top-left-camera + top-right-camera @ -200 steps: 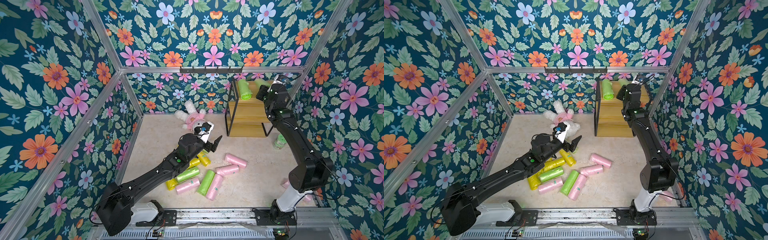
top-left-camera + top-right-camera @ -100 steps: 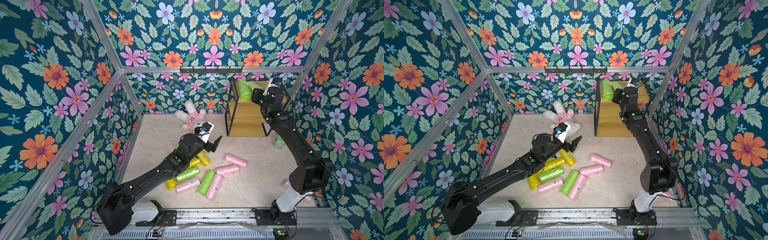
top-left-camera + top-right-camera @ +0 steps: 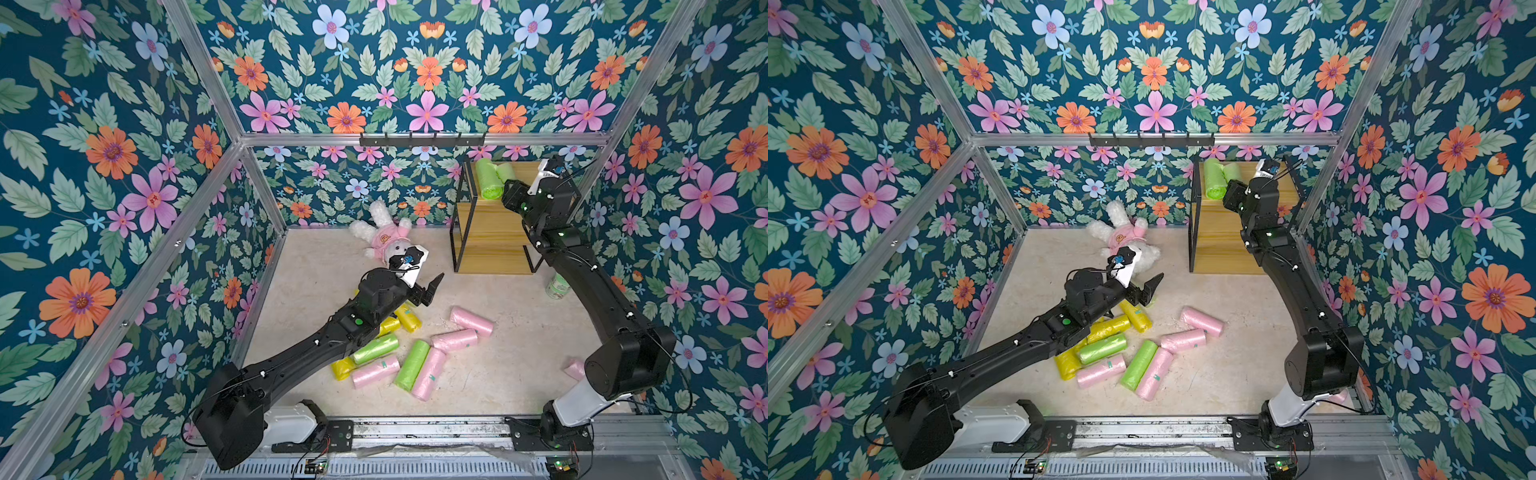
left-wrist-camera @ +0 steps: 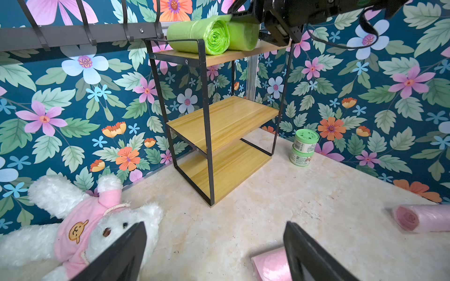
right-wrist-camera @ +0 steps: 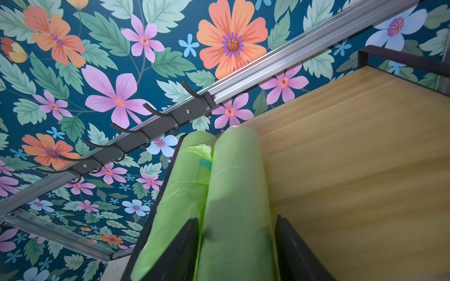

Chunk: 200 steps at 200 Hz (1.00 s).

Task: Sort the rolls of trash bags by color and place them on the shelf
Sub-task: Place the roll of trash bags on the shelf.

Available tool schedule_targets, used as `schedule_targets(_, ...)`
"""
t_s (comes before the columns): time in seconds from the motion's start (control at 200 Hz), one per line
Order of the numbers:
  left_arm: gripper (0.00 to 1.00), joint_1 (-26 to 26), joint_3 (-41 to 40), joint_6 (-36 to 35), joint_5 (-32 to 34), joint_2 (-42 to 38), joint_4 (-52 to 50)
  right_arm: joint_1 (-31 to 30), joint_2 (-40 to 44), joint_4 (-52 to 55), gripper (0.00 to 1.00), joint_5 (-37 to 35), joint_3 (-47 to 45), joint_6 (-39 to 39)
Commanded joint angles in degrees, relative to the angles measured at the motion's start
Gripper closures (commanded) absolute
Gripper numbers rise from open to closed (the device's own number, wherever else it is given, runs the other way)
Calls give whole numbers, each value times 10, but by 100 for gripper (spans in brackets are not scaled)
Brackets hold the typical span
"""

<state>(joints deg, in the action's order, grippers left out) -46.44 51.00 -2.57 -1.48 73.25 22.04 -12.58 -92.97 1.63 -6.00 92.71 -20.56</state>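
Shelf (image 3: 490,224) upper right of the frame in both top views, against the back wall. Two rolls (image 3: 486,179) side by side, touching, on the left end of its top board. Hook rail (image 3: 422,139) on the wall, upper centre. Plush rabbit (image 3: 384,239) on the floor (image 3: 511,374) left of the shelf. Stacked jars (image 4: 304,148) just right of its foot. Loose rolls (image 3: 411,365) clustered lower centre.

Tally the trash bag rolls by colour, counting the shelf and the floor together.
Green rolls: 4 (2 on the shelf, 2 on the floor)
Pink rolls: 5
Yellow rolls: 3
Total: 12 in view; the left arm may hide more.
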Motion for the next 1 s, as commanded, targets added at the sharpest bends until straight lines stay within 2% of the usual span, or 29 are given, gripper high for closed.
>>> schedule_targets(0.0,7,0,-2,3,3,2,8,0,9,-6,41,-1,-2,1)
schedule_targets(0.505,3,4,3,35,27,9,-15,1,72,37,17,-24,-10,63)
schedule_targets(0.71,2,28,29,95,23,26,-83,0,113,113,10,-36,-18,106)
schedule_targets(0.995,3,64,26,168,-7,44,-126,-3,226,188,2,-54,-163,127)
